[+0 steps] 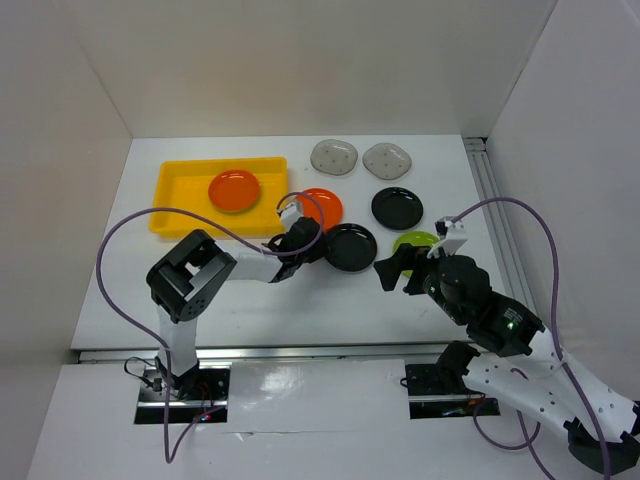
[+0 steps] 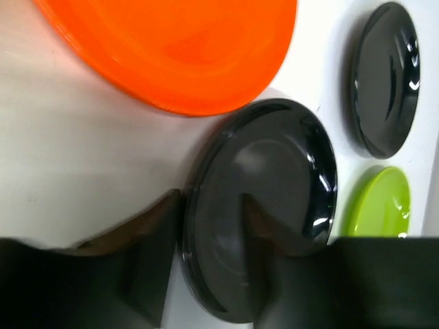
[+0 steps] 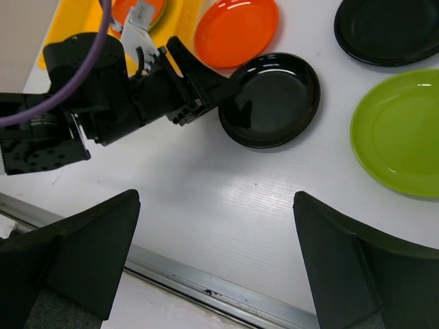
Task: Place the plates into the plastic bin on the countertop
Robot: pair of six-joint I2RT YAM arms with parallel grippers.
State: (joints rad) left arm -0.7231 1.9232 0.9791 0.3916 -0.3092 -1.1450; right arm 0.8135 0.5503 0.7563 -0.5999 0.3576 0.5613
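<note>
- The left hand is set low at the near-left rim of the near black plate, close to the middle of the counter.
- One finger is seen outside that rim and the other over the dish's inner face, so the rim is straddled. The fingers stand partway together, and whether the plate is truly pinched cannot be told.
- The near black plate is seen lying flat on the counter.
- The right hand is spread wide, with nothing between its fingers. It is held over the counter just right of the near black plate, at the near side of the lime-green plate, which is partly hidden by it from above.
- The yellow bin is placed at the far left of the counter, and the first orange plate is seen lying inside it.
- The second orange plate is laid on the counter just right of the bin, its near rim just beside the far-left rim of the near black plate.
- The far black plate is found right of the second orange plate and just beyond the lime-green plate.
- The left grey speckled plate and the right grey speckled plate are laid side by side at the far edge of the counter.
</note>
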